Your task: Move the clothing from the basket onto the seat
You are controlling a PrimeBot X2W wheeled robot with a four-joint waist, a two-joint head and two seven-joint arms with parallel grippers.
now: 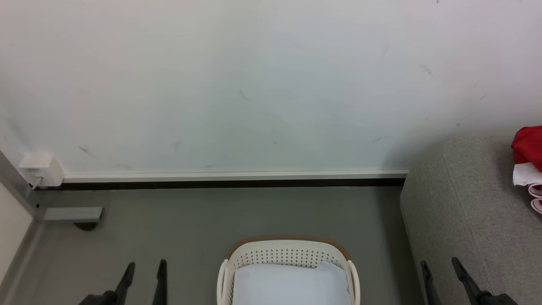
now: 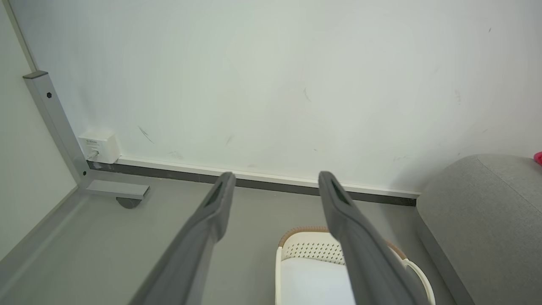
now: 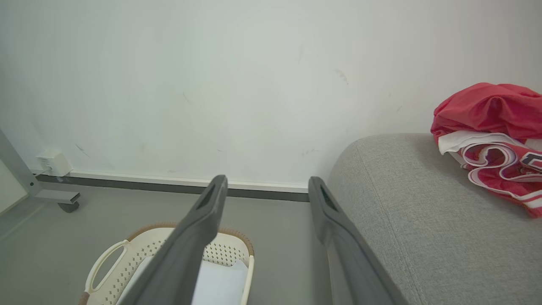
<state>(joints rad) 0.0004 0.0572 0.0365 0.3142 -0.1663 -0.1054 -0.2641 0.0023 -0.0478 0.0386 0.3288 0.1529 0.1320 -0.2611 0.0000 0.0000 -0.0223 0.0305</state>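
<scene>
Even soft lighting, sharp, faint edge distortion.

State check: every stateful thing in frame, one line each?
Cream-white perforated plastic laundry basket: upright on the floor, not empty.
Pale white cloth: lying in the basket.
Red garments with white trim: heaped on the grey fabric sofa.
Left claw: open, empty.
Right claw: open, empty.

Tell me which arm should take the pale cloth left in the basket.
Right, probably. The left fingers and right fingers stand open, about equally far from the basket, but the right is beside the sofa, where red garments lie.
</scene>
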